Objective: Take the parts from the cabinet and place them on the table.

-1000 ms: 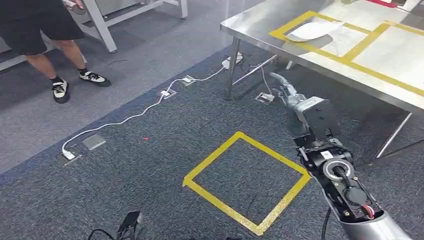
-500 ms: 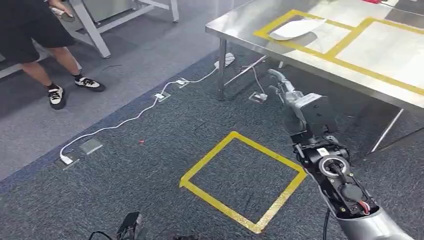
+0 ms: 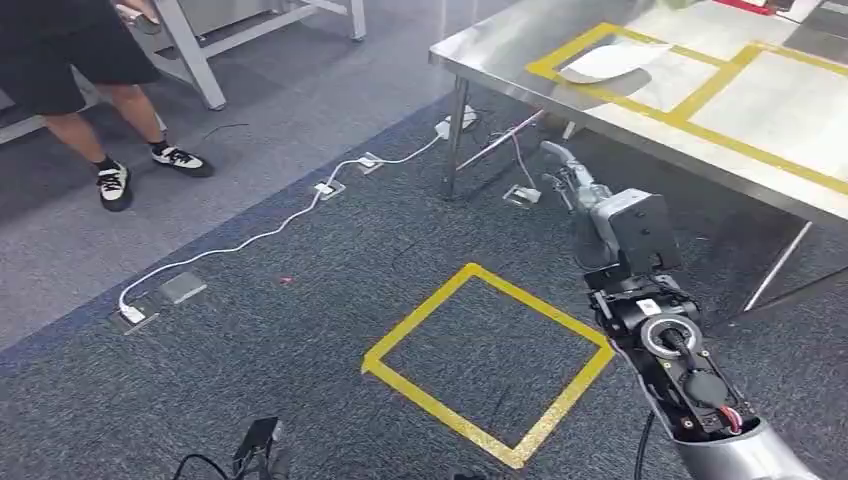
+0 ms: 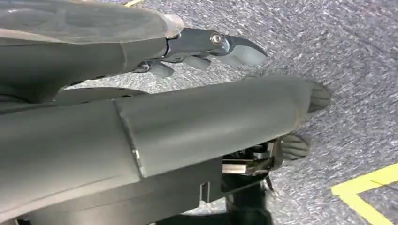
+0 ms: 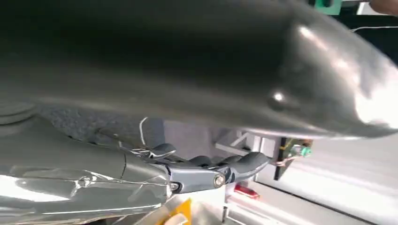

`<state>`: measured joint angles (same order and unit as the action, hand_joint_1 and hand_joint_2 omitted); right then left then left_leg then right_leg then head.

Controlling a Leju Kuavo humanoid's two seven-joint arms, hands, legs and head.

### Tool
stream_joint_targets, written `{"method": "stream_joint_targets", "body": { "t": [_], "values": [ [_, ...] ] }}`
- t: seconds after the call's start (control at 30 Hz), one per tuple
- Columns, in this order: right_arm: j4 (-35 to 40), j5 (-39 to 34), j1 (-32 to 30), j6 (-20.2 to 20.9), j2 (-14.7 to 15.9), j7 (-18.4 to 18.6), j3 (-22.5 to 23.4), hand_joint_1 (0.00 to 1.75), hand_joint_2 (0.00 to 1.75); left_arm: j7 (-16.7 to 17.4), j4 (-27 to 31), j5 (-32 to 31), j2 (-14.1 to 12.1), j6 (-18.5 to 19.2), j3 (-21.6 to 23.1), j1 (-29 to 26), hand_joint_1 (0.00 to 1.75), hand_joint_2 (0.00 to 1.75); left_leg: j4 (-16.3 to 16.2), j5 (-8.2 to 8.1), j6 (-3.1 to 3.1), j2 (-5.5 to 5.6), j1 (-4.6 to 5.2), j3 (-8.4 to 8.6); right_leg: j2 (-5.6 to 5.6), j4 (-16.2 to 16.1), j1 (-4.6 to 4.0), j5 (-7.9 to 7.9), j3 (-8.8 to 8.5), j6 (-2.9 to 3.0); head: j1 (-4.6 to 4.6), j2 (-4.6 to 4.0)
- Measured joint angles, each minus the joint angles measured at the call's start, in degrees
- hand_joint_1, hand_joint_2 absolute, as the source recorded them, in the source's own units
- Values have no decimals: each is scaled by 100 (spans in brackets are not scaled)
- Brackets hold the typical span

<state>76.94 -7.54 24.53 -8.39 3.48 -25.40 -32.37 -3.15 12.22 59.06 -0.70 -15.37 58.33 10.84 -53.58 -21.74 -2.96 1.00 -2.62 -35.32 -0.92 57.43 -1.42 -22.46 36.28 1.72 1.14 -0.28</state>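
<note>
A steel table (image 3: 500,48) marked with yellow tape stands at the upper right. A flat white part (image 3: 610,60) lies in its nearest taped field. My right hand (image 3: 572,180) is raised in front of the table's near edge, fingers stretched forward and holding nothing. In the right wrist view its dark fingers (image 5: 211,171) lie straight under a broad shiny grey surface. My left hand (image 4: 202,112) hangs over the blue-grey carpet with thumb and fingers apart and nothing in it.
A yellow tape square (image 3: 490,350) marks the carpet below my right arm. A white cable (image 3: 270,225) runs across the floor past floor sockets to the table leg (image 3: 455,135). A person (image 3: 80,60) stands at the upper left beside a metal frame (image 3: 195,50).
The whole picture sways left, then back right, so the camera is moving. The person has not shifted their feet. My right arm keeps the same raised pose, its hand empty.
</note>
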Motion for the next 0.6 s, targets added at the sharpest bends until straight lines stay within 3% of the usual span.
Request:
{"method": "stream_joint_targets", "body": {
  "t": [0.03,0.07,0.13,0.17,0.2,0.23,0.27,0.3,0.33,0.37,0.4,0.43,0.47,0.5,0.53,0.57,0.6],
  "values": [
    [4,0,28,0,0,-4,0,0,0,-11,0,-9,22,0,-2,1,0,0,64,11,-6,2,-20,39,-7,-414,-33,79,-227,80,7,0],
    [2,-2,48,0,0,-9,0,0,0,-28,0,-11,22,0,0,2,0,0,69,54,-60,6,-5,36,-3,-503,-45,44,-300,91,-3,0],
    [0,-9,52,0,0,-11,-2,0,0,-48,0,-24,37,40,0,5,0,0,111,72,-91,8,-40,5,-14,-522,-78,45,-281,90,11,0],
    [0,-9,35,2,0,-13,-2,0,0,-57,-2,-41,50,59,7,-2,0,0,204,104,-135,16,-39,54,-5,-588,-96,103,-296,127,13,0],
    [5,-7,42,7,0,-13,-2,0,0,-66,0,-59,48,75,13,3,0,0,182,41,-138,13,2,45,36,-890,15,177,-538,179,57,0],
    [2,-7,54,7,0,-29,2,0,0,-77,0,-66,42,81,18,4,0,0,-8,-38,-136,-31,35,-39,43,-926,-15,213,-574,123,13,0],
    [2,-7,58,-2,0,-31,2,0,0,-81,-2,-52,39,72,18,11,0,0,-433,-246,-107,-41,51,-249,52,-928,-19,221,-576,156,-40,0],
    [0,-4,49,0,0,-28,2,0,0,-83,-2,-35,35,55,18,12,0,0,-971,-456,-115,-46,47,-527,55,-926,-26,219,-571,153,-90,0],
    [-6,-4,34,0,0,-24,0,0,0,-83,0,-31,31,44,18,10,0,0,-1501,-634,-135,-44,72,-819,54,-879,-32,197,-542,158,-79,0],
    [-9,-4,17,7,-2,-26,-9,0,0,-81,-2,-31,29,35,18,6,0,0,-1834,-691,-164,-44,78,-1028,51,-840,-37,178,-523,164,-114,0],
    [-11,-2,0,7,-2,-26,-9,0,0,-72,-2,-31,26,33,18,7,0,0,-1837,-610,-179,-46,76,-1071,43,-817,-38,159,-517,156,-133,0],
    [-13,0,-4,4,-2,-26,-2,0,0,-59,-2,-33,22,33,18,12,0,0,-1554,-410,-195,-50,72,-960,32,-766,-27,125,-509,142,-129,0],
    [-13,0,-5,0,-2,-26,0,0,0,-59,-2,-35,20,33,18,18,0,0,-1050,-152,-213,-60,58,-712,20,-710,-9,83,-508,119,-164,0],
    [-13,0,-5,0,-2,-28,0,0,0,-59,-2,-39,9,33,18,27,0,175,-475,93,-237,-73,32,-416,6,-637,7,27,-508,83,-197,0],
    [-11,0,-4,0,-2,-28,2,0,0,-59,0,-44,24,35,18,37,0,175,-119,146,-269,-87,0,-224,-11,-558,-8,-40,-474,34,-244,0],
    [-2,0,4,-2,0,-24,11,0,0,-59,0,-44,35,37,20,44,0,175,-29,157,-203,-33,-27,-181,-19,-402,-53,-110,-401,-4,-337,0],
    [-2,0,-1,-4,-2,-26,11,0,0,-44,0,-48,37,37,22,43,0,175,-77,161,-160,-40,-34,-213,-18,-343,-58,-107,-352,6,-275,0]
  ]
}}
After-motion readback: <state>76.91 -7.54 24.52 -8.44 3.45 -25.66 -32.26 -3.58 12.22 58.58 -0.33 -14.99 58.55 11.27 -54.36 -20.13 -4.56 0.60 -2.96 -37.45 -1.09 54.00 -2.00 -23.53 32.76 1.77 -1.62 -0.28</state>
